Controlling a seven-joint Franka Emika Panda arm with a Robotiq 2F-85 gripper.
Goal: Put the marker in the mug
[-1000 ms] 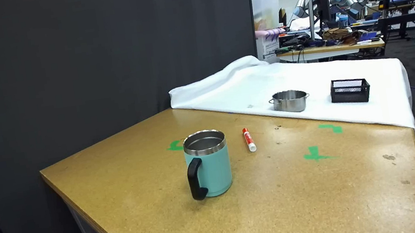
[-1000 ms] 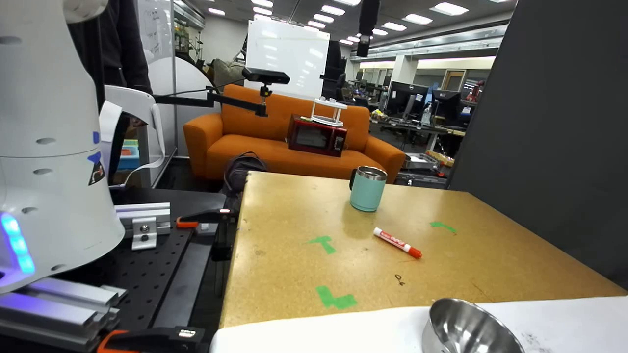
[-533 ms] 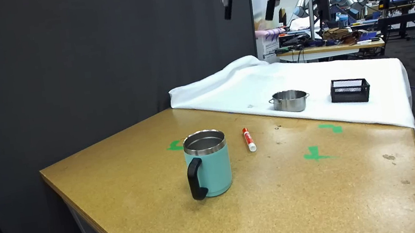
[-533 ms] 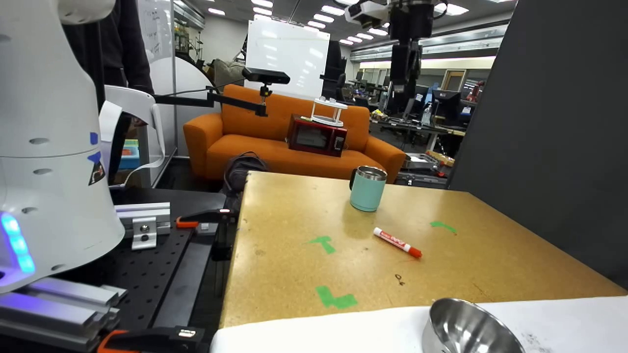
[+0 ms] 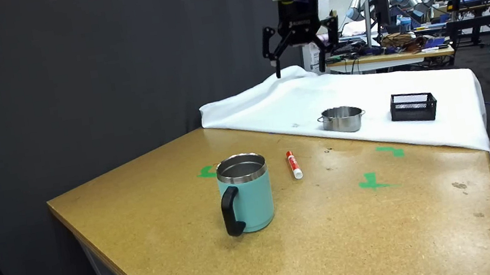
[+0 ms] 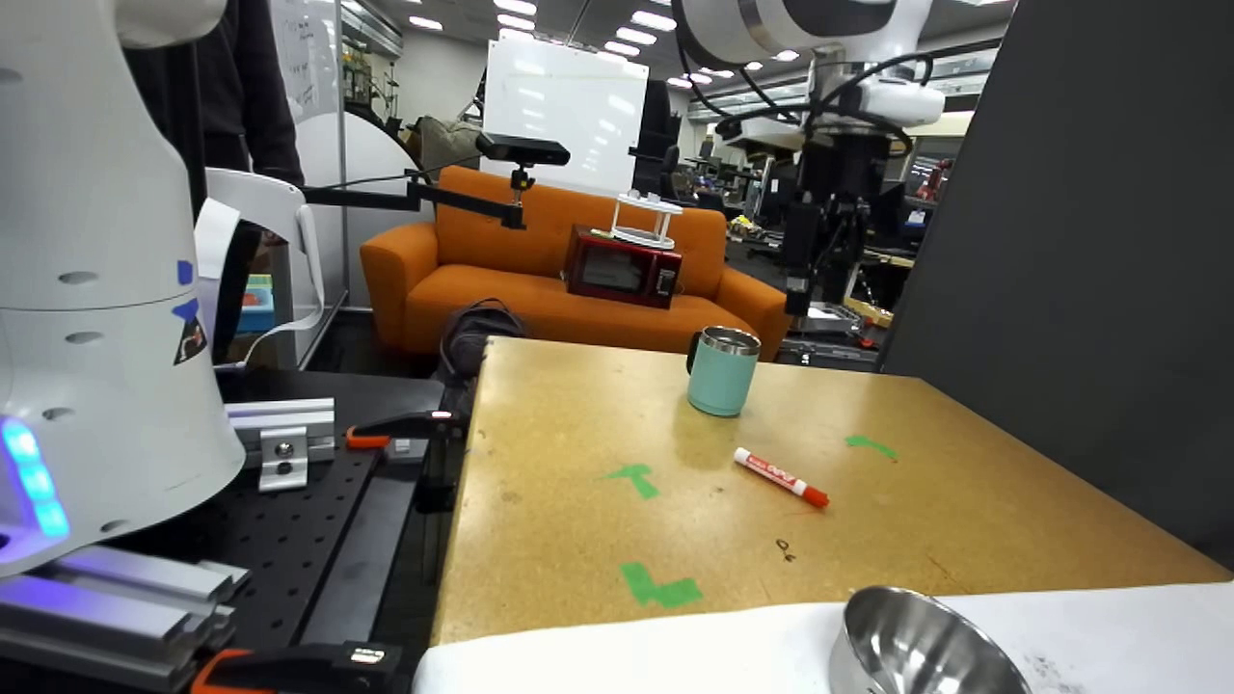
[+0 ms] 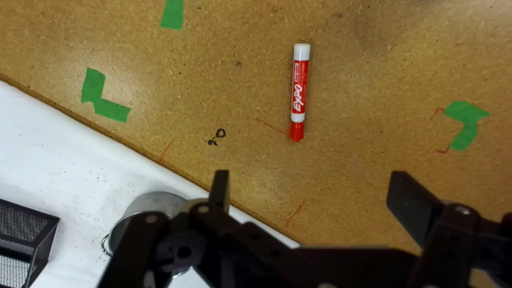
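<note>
Your tool (image 5: 301, 71) hangs well above the counter (image 5: 361, 246), pointing down, with its two fingers (image 7: 412, 204) spread wide apart. In the wrist view you see the marker (image 7: 299, 92) at 12 o'clock from the gap between them, lying on the brown wood well below, its red cap toward 6 o'clock and its white end toward 12. The mug (image 5: 254, 203), teal with a silvery rim, stands upright on the counter near the marker but apart from it. In an exterior view you find the marker at 2 o'clock from the mug, whose black handle (image 5: 228, 212) sits at 8 o'clock. Green tape (image 7: 466, 124) sticks to the counter at about 3 o'clock from the marker in your wrist view, with more at 9 and 10. A white cloth (image 5: 264, 106) borders the wood, and on it rest a metal pot (image 5: 344, 124) with two loop handles and a black mesh basket (image 5: 414, 114). Your wrist view puts the pot between 7 and 8 o'clock from the marker, partly hidden behind the tool, and the basket at 8. In an exterior view an orange sofa (image 6: 540, 304) stands beyond the counter with a dark red microwave (image 6: 612, 270) on it.
</note>
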